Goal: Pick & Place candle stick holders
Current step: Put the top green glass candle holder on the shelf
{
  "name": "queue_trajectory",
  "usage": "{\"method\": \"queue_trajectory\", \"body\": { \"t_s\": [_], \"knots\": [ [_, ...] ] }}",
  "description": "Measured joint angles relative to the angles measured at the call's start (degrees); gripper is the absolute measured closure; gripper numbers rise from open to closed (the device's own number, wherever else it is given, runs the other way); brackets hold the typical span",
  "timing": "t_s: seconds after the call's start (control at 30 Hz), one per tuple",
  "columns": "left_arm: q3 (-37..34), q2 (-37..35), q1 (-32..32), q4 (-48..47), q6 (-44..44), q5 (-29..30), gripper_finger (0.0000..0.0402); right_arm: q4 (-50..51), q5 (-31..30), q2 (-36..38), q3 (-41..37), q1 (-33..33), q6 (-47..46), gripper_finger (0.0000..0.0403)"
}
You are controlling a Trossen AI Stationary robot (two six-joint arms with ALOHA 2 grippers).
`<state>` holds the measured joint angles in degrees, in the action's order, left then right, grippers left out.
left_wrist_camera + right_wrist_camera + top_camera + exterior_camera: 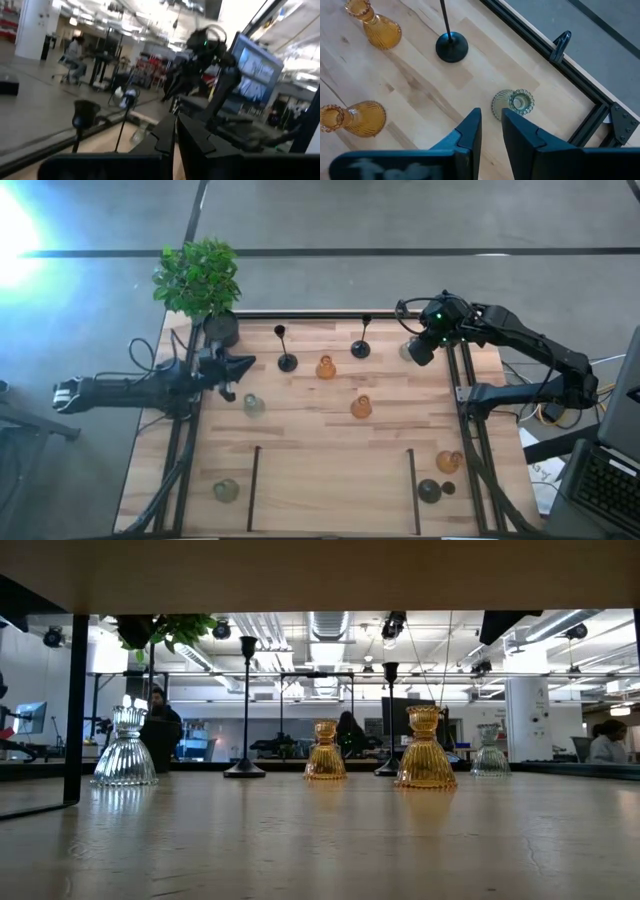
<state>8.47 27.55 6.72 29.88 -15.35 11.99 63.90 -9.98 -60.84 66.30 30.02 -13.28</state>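
Note:
Several candle stick holders stand upright on their bases on the wooden table (300,440). There are two black thin-stemmed ones (287,360) (361,347), amber ones (326,367) (361,407) (449,462), pale ones (254,405) (226,490) and a dark one (429,491). My right gripper (417,352) hovers at the far right corner. Its fingers (491,120) are open by a narrow gap above a pale greenish holder (514,104) and touch nothing. My left gripper (240,366) is shut and empty, held level near the table's left side.
A black pot with a leafy green plant (200,280) stands at the far left corner, close to my left gripper. A black frame rail (555,65) runs along the far edge beside the pale greenish holder. Two dark lines (254,485) (412,485) mark the near part of the table.

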Motion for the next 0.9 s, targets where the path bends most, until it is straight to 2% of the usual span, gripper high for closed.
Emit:
{"method": "queue_trajectory", "body": {
  "t_s": [0.27,0.37,0.63,0.9],
  "knots": [
    [1.4,2.7,0.0,0.0,0.2,4.0,0.0359,0.0,0.0,0.0,0.0,0.0,0.2,0.0325],
    [1.6,3.2,0.0,-1.1,0.1,6.2,0.0337,0.0,0.0,0.0,0.0,0.0,0.2,0.0330],
    [1.9,4.3,0.0,-2.8,-0.9,6.6,0.0277,0.0,0.0,0.0,0.0,0.0,0.2,0.0340],
    [2.1,7.5,0.0,-7.0,2.6,6.8,0.0268,-0.3,0.0,0.0,0.0,0.0,0.3,0.0332]
  ]
}}
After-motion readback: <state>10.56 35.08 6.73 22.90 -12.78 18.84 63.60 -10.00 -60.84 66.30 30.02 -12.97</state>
